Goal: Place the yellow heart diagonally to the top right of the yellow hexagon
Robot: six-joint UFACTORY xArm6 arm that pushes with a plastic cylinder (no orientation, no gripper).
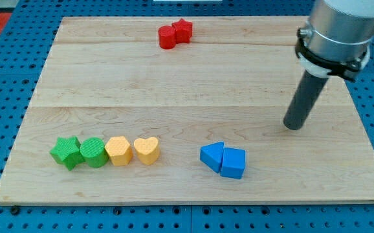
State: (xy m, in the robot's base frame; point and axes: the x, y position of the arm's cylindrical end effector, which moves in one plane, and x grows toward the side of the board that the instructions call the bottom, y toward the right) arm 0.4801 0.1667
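Low on the view's left of the pale wooden worktop (193,97), a row of four small blocks: green star-shaped block (66,152), green rounded block (94,153), yellow hexagon block (118,151), yellow heart block (147,150). Each touching the next. Yellow heart at the row's right end, pressed against the hexagon's right side and level with it, not diagonally above.

Further right, near the view's bottom centre, two blue blocks touching: a blue wedge-like block (211,156) and a blue cube-like block (233,163), exact shapes hard to make out. Near the view's top edge, a red rounded block (167,37) touching a red star-shaped block (183,30).

Dark straight rod descending from a grey cylindrical arm end at the view's upper right. My tip (293,126) down at the worktop on the view's right, well apart from the yellow heart, above and to the right of the blue pair, touching no block. No grasping hand on this arm, so nothing held, only the bare rod.
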